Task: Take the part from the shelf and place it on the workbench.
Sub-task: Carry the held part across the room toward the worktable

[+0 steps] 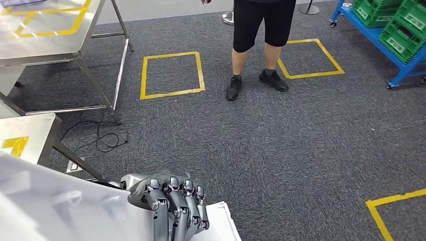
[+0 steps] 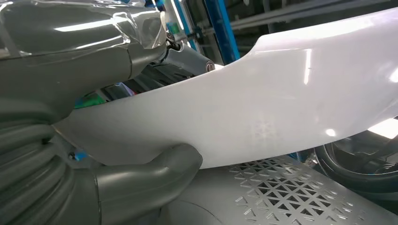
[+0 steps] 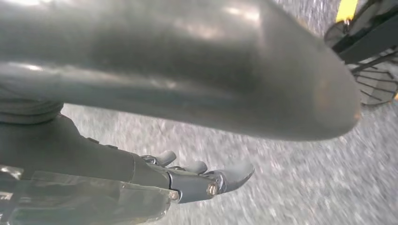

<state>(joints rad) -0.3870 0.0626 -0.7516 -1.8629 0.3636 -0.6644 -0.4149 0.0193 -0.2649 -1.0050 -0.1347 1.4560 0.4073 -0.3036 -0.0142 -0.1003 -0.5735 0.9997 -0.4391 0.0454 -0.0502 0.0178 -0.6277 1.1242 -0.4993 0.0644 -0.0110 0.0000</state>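
head: high, floor ahead-down | wrists: close behind hands

The part looks like glossy smooth white plastic. The left hand gripping it is matt grey metal. The floor is rough grey carpet; the tables are brushed steel.

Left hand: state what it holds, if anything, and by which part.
The left hand grips the large glossy white plastic part by its edge: fingers curl over the rim in the head view, and the thumb presses its underside in the left wrist view.
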